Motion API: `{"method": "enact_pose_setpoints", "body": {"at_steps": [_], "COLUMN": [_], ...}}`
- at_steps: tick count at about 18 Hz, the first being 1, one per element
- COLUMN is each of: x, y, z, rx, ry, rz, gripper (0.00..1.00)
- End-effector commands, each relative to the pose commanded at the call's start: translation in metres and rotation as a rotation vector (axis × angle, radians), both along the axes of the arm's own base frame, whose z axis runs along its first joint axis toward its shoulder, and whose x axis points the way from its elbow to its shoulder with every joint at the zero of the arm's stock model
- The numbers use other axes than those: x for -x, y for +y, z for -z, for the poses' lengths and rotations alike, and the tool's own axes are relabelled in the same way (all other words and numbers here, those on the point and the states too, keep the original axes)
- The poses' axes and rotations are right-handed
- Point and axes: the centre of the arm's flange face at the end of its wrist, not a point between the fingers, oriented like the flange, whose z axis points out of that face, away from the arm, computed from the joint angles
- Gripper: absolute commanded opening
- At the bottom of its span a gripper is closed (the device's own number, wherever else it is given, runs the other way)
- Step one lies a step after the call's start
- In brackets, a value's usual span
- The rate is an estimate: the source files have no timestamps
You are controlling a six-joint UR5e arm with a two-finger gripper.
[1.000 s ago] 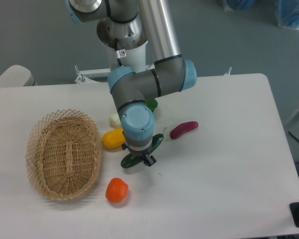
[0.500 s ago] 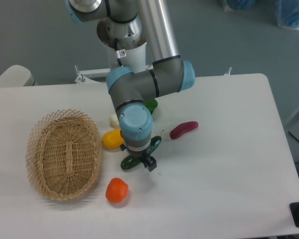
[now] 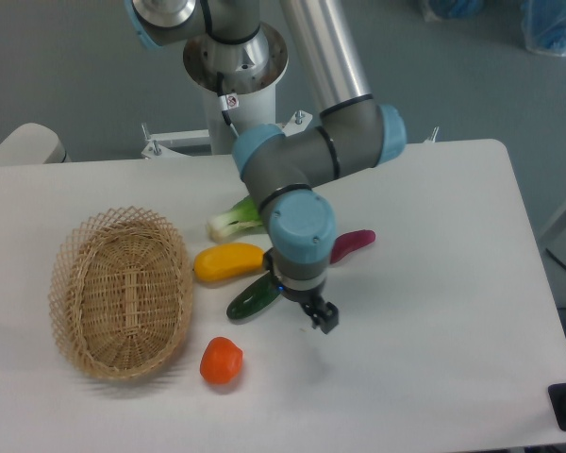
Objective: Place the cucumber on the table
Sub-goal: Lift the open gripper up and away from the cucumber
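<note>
cucumber (image 3: 252,297) diagonal, lower-left to upper-right

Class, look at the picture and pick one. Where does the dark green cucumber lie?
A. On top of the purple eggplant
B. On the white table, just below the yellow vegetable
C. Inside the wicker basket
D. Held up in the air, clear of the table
B: the cucumber lies flat on the table, just below the yellow vegetable, outside the basket.
</note>
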Motion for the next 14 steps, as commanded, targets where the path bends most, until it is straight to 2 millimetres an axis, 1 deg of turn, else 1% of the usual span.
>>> {"method": "enact_pose_setpoints", "body": {"at_steps": [3,5,6,8,9,11,14], "x": [0.026,0.038,0.047,0.058,0.064,0.07,0.077], "y": [0.008,0.011,0.012,0.02,0.021,0.022,0.017], "z": [-0.003,-0.006,-0.003,-0.005,-0.003,-0.003,-0.002], "rx": [0.0,-0.011,-0.011,-0.023,-0.025,-0.034,-0.037], "ry": [0.002,0.013,0.016,0.028,0.031,0.032,0.029], "rz": [-0.015,-0.021,-0.028,-0.029,-0.034,-0.037,-0.043], "gripper": [1.0,1.0,1.0,1.0,1.0,1.0,1.0]}}
